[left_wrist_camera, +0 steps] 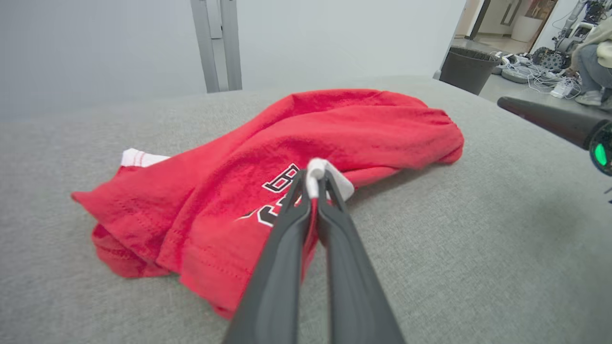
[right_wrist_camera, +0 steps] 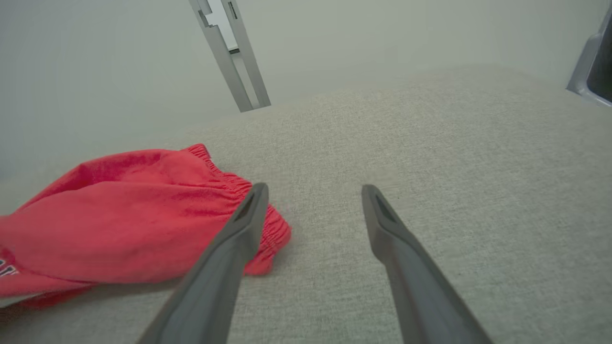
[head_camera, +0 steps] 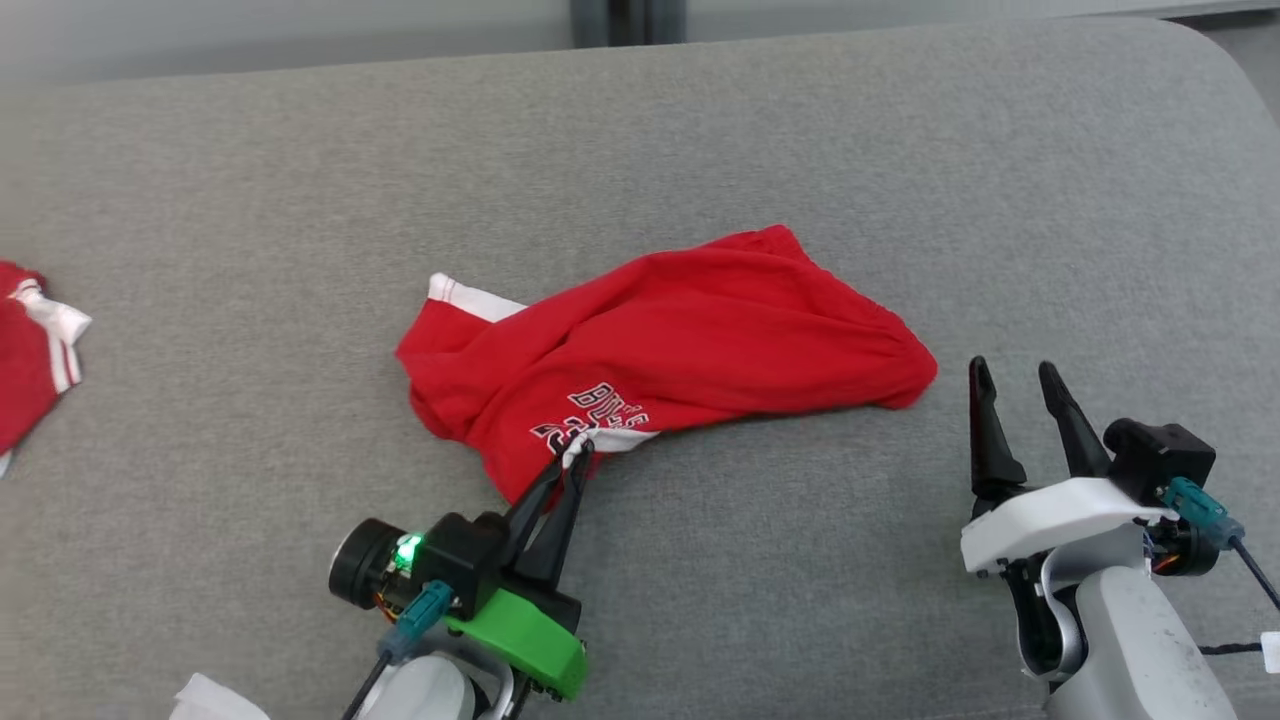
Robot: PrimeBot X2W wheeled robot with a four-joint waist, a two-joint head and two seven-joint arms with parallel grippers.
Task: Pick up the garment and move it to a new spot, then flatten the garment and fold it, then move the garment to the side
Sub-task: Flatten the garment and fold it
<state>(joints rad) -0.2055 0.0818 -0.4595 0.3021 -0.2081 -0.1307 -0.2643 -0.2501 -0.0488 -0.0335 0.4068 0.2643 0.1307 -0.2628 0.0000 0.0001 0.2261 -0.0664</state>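
Red soft cloth garment (head_camera: 690, 330) with white trim and dark letters lies in a crumpled heap in the middle of the head view, on the big grey cloth-covered table (head_camera: 800, 130). It is bunched up, not flat, so I think the job is at its very start: the garment needs a good hold before it can be lifted to a new spot. That looks like why the left claw (head_camera: 580, 455), at the lower middle of the head view, reaches to the near edge of the heap, where a bit of white trim (left_wrist_camera: 318, 172) sticks out and is easy to grab. Its two long dark fingers are pressed together and pinch that trim, with a thin strip of red cloth between them. The right claw (head_camera: 1020, 385) sits at the lower right of the head view, near the right end of the garment but not touching it. Its fingers are spread wide and hold nothing. Another red and white piece of cloth (head_camera: 30, 350) lies at the left edge of the head view, well apart.
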